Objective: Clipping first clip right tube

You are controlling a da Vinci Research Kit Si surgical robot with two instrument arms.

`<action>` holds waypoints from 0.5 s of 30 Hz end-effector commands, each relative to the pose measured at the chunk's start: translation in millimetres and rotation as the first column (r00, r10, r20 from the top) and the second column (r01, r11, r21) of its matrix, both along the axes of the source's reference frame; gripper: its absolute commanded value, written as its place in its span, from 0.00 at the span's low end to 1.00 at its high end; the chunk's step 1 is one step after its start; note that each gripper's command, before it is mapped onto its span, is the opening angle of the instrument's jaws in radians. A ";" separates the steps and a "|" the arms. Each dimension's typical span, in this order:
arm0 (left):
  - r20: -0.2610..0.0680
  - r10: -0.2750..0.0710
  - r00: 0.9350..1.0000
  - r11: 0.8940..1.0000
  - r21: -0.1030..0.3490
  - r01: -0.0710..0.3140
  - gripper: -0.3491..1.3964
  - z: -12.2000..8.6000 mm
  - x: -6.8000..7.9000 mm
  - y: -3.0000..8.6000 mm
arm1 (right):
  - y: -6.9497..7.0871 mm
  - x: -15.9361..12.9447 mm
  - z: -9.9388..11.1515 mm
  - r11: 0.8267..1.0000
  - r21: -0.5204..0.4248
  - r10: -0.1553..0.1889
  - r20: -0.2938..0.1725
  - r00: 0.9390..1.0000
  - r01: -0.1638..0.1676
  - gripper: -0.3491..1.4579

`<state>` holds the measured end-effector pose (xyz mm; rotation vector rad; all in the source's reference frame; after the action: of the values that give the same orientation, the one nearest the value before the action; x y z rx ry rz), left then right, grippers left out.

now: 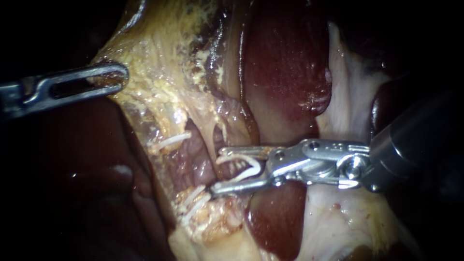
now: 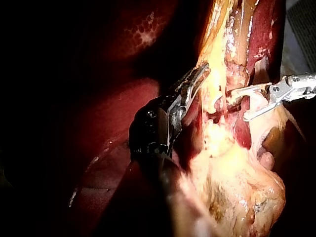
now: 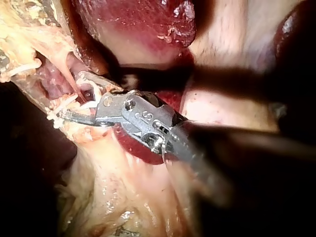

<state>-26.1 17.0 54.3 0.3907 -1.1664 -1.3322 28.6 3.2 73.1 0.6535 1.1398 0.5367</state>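
White clip [image 1: 241,158] in right instrument's [image 1: 221,170] jaws, fatty tissue [image 1: 159,82] beside, liver [image 1: 285,63] behind

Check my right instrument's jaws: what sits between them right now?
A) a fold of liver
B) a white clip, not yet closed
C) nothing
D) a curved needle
B: a white clip lies open between the jaws of the right instrument, touching both as they stand apart. The left instrument only grips yellowish tissue further off.
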 end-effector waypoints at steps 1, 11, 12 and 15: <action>0.000 0.000 1.000 1.000 0.000 0.000 0.00 0.0 0.0 0.0 | 0.0 0.0 0.3 1.000 -0.001 0.001 0.001 1.000 -0.001 0.52; 0.000 0.000 1.000 1.000 0.000 0.000 0.00 0.0 -0.1 0.0 | -1.4 2.1 3.6 1.000 -0.010 -0.016 -0.009 1.000 0.016 0.52; 0.000 0.000 1.000 1.000 -0.001 0.000 0.00 0.0 -0.1 0.0 | -1.6 2.2 4.0 1.000 -0.011 -0.018 -0.010 1.000 0.018 0.52; 0.000 -0.001 1.000 1.000 -0.001 0.001 0.00 -0.1 -0.1 0.0 | -2.0 2.8 5.0 0.999 -0.007 -0.038 -0.022 0.999 0.037 0.52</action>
<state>-26.2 16.9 54.2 0.3902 -1.1668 -1.3323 31.6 1.1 78.3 0.6769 1.1502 0.4863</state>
